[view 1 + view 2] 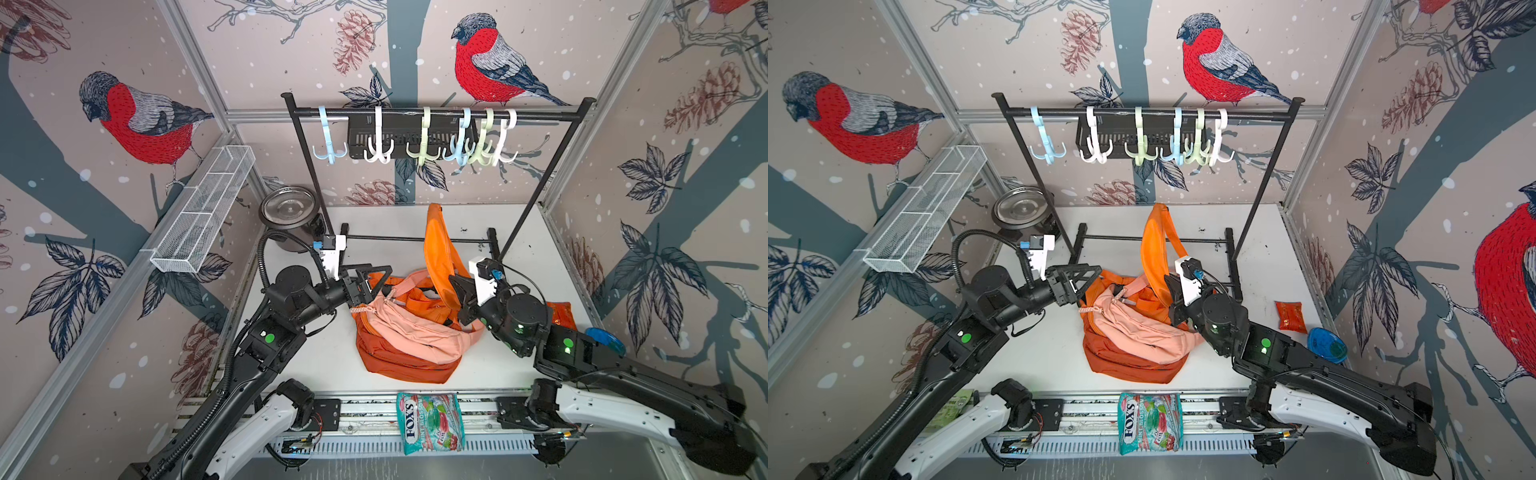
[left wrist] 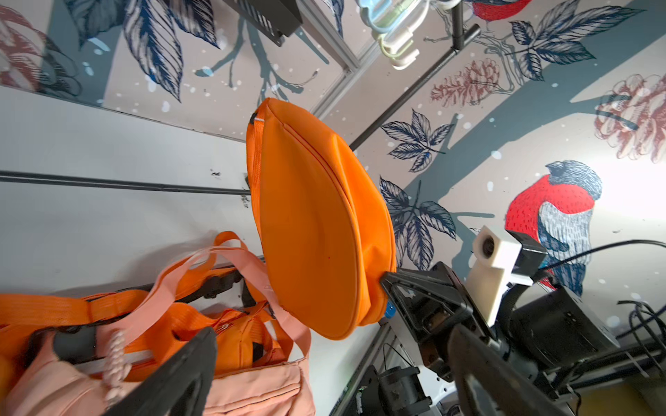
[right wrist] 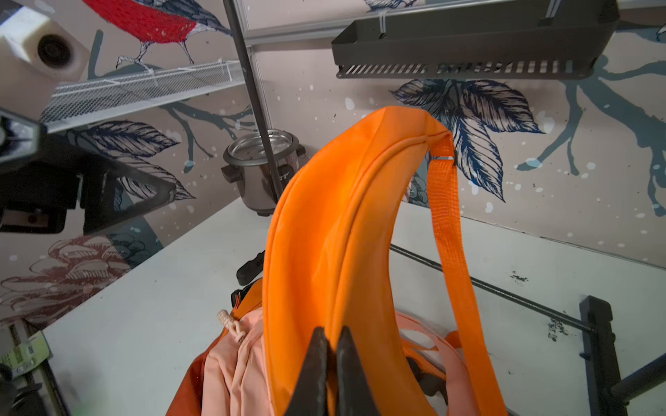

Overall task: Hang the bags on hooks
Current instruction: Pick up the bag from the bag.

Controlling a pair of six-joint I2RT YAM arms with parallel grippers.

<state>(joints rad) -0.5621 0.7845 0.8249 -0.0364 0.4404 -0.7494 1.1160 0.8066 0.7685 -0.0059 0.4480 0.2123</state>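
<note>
Right gripper point(image 3: 329, 336) pressed together on the lower edge of the bright orange bag point(image 3: 324, 234), holding it upright above the table point(image 3: 144, 306); its strap point(image 3: 450, 234) hangs slack on the far side. Left gripper point(image 1: 1090, 280) spread wide, just left of that bag, over a pink bag point(image 1: 407, 328) lying on a dark orange bag point(image 1: 399, 368). Hooks point(image 1: 424, 137) hang on the rack rail point(image 1: 365, 112) farther back, well apart from the held bag

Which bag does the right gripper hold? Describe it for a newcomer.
By the black hook rack, bags are piled on the white table. The bright orange bag stands up from the pile, pinched by the right gripper; the peach bag and rust bag lie flat.
</note>
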